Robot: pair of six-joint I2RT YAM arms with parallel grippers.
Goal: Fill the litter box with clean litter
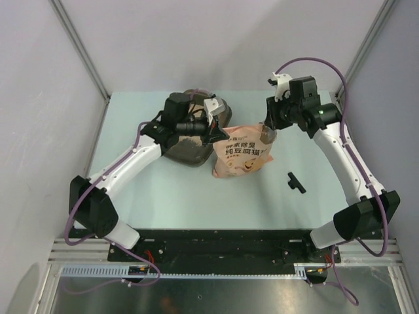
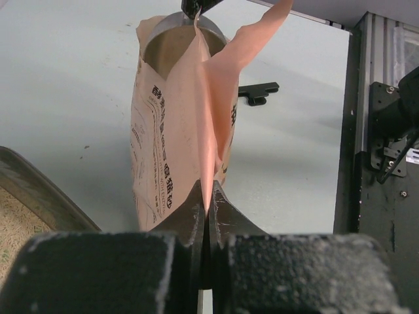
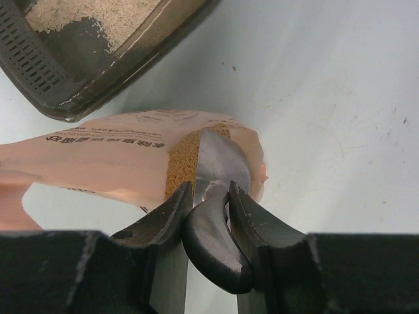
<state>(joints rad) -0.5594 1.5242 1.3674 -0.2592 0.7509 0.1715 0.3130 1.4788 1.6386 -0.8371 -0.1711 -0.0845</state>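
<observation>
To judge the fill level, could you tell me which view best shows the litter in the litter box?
The right wrist view: litter partly covers the litter box floor. The left wrist view catches only a corner patch; from above, the left arm hides most of the box.

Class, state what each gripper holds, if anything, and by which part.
Left gripper pinches the pink bag by its mouth flap; right gripper clamps the metal scoop by its dark handle.

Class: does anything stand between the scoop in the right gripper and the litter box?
Yes. The scoop sits in the mouth of the bag, so the bag's wall lies between it and the litter box. The left gripper, pinching the bag's edge, is on that side too.
</observation>
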